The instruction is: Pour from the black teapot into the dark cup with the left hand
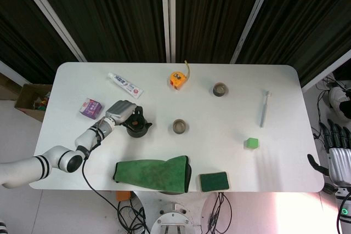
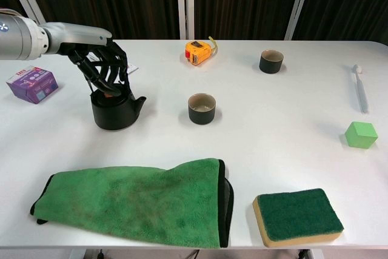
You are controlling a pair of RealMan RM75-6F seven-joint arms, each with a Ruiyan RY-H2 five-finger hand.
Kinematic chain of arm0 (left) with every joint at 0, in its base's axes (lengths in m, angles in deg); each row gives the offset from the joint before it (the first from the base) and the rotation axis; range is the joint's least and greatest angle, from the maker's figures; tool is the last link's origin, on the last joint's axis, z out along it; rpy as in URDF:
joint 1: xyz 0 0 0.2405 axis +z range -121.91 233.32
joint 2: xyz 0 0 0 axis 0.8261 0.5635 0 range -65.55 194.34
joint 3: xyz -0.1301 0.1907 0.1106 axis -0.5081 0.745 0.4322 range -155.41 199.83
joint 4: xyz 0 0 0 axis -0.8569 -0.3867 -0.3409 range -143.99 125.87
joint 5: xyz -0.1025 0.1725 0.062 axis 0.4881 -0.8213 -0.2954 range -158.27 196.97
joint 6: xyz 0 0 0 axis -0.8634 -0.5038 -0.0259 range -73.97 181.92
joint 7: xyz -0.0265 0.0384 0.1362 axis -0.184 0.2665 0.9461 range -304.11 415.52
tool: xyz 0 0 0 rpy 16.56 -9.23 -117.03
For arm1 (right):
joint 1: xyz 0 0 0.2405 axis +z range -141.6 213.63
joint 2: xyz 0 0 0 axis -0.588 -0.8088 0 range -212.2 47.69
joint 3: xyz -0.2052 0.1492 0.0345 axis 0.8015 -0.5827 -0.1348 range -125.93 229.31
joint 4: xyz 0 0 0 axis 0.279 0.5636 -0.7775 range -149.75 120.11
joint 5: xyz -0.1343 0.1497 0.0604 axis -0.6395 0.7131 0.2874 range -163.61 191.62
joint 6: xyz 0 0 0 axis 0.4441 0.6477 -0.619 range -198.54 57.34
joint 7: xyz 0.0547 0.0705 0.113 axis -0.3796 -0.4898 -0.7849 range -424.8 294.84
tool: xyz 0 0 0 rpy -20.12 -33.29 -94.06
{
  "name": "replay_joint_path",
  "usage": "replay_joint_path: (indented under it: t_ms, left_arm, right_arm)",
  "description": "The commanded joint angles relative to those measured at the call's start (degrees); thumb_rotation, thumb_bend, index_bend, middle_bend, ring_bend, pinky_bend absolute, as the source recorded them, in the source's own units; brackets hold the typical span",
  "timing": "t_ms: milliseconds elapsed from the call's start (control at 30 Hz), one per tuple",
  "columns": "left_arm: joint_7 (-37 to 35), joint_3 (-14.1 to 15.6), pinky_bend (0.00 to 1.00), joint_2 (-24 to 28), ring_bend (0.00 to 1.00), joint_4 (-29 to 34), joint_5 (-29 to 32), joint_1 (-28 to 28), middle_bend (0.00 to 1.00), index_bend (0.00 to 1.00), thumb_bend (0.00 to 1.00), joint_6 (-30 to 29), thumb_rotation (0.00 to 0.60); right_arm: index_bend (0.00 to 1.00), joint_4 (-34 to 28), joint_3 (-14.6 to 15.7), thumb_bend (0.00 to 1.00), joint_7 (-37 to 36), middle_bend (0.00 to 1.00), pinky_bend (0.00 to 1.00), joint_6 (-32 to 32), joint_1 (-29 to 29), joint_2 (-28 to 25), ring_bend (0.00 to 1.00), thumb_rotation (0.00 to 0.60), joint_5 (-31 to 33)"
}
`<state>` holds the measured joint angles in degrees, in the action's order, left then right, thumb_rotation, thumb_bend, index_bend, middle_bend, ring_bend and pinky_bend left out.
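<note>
While the dark cup (image 2: pixel 202 108) stands empty, left hand (image 2: pixel 103 68) closes on black teapot (image 2: pixel 115 110).

A white table (image 1: pixel 230 152) spreads rightward from the left hand (image 1: pixel 119 111); black curtains (image 1: pixel 109 15) with pale vertical strips hang beyond it.

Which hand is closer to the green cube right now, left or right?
Right. The right hand hangs off the table's right edge, near the green cube. The left hand is far across, over the black teapot.
</note>
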<state>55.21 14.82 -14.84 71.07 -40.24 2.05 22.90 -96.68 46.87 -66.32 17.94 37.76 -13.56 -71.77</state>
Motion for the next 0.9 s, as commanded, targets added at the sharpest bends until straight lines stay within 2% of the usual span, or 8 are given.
replay_joint_path:
  t_ms: [33,900]
  left_arm:
    - [0.02,0.05,0.24,0.04,0.51,0.19,0.05,-0.05,0.54,0.47,0.12,-0.07,0.449]
    - [-0.83,1.61,0.24,1.51,0.62,1.25,-0.06,-0.69,0.65,0.59,0.12,2.42,0.467]
  right_arm:
    - [0.00,0.07,0.03,0.22,0.00,0.00,0.00,-0.06,-0.01,0.03,0.00,0.600,0.06]
    - [0.00,0.63,0.09,0.23,-0.05,0.00,0.00,-0.84,0.23,0.51,0.00,0.600,0.49]
